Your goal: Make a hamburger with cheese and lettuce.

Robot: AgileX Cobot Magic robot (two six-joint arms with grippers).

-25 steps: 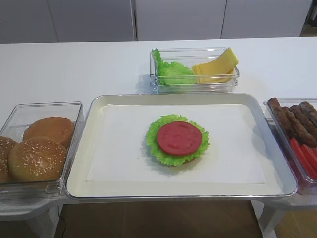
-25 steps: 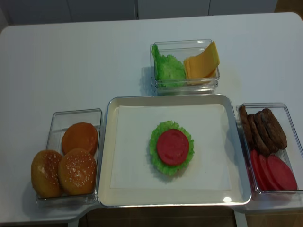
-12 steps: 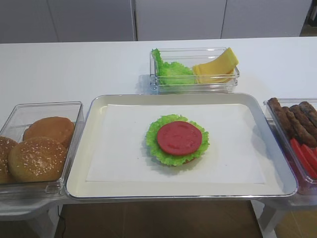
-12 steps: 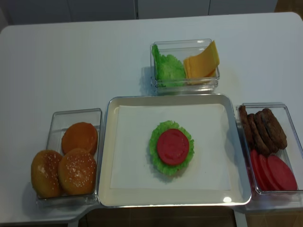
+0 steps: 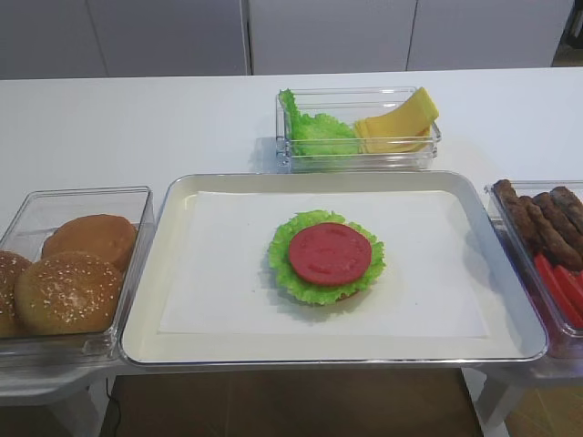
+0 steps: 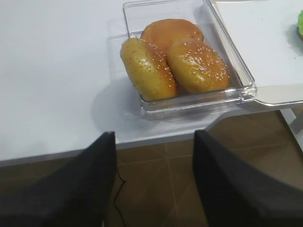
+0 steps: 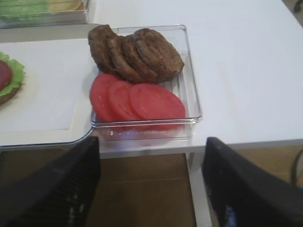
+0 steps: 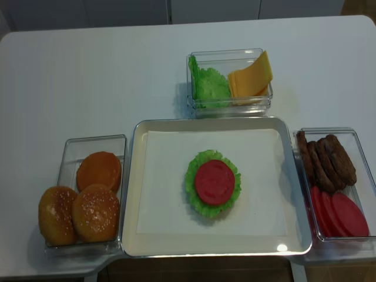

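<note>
Nothing on the table has moved since a second ago: both overhead views match the earlier ones, and neither arm has entered them. On the tray point(image 5: 164, 273) the hamburger point(image 5: 326, 258) sits at about the centre, a brown base under a frilly lettuce leaf point(image 8: 196, 197) with a red tomato slice point(image 5: 330, 252) on top. Spare lettuce point(image 5: 314, 132) and the cheese point(image 5: 398, 118) share the clear box at the tray's 12 o'clock. The right gripper point(image 7: 151, 189) hangs off the table edge below the patty-and-tomato box point(image 7: 191, 94), jaws spread wide and empty; the left gripper point(image 6: 154, 184) waits likewise below the bun box point(image 6: 137, 19), jaws apart, holding nothing. The stack is round, so it has no long axis, and it lies flat, facing up. The cheese slices lean against the box's 3 o'clock wall (awkward for a pinch), their long edge rising toward 1 o'clock. A grasp there could lift two glossy slices together, or drop one off-centre and tilt the stack.
</note>
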